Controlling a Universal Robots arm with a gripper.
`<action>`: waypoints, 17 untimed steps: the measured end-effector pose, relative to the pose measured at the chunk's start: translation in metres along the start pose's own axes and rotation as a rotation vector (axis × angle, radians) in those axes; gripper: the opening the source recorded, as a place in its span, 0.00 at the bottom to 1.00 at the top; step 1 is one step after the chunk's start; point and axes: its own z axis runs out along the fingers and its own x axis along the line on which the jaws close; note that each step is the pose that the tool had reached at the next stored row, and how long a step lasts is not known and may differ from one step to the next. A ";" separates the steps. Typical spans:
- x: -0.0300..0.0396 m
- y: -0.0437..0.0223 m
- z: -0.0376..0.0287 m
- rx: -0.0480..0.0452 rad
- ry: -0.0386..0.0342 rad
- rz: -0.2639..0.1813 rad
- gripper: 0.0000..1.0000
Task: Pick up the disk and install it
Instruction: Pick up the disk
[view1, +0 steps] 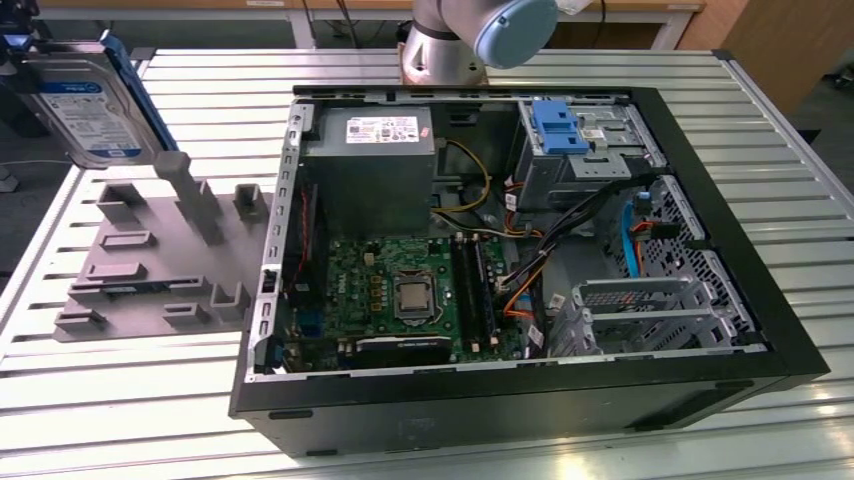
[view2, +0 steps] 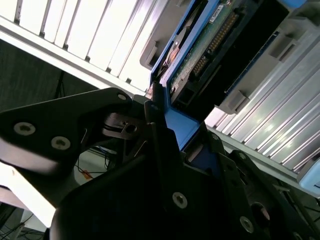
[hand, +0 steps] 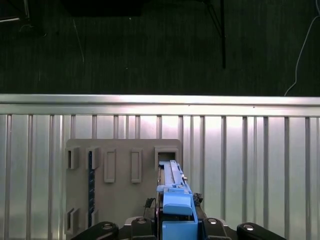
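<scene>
holding the disk (view1: 83, 105) by its blue bracket (view2: 180, 131): we've got the jaws pinched on the bracket edge, probably to leave the drive body free. it hangs over the grey fixture (view1: 134, 270), well apart from the pc case (view1: 534, 410).

Pretty clearly a robotics lab or test workshop, not anyone's home. A robot arm (view1: 461, 40) stands at the back of a ribbed aluminium bench (view1: 134, 400). An opened-up PC case (view1: 534, 410) lies on it with the motherboard (view1: 400, 290) exposed, beside a grey slotted parts holder (view1: 147, 260). Dark carpet (hand: 150, 50) and loose cables (hand: 302, 45) lie past the bench edge.
</scene>
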 end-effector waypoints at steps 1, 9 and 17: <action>0.0000 0.0000 -0.0009 0.0000 0.0000 0.000 0.36; -0.0001 0.0000 -0.0083 0.0001 0.0000 0.000 0.36; -0.0003 0.0001 -0.0160 0.0000 0.0000 0.000 0.36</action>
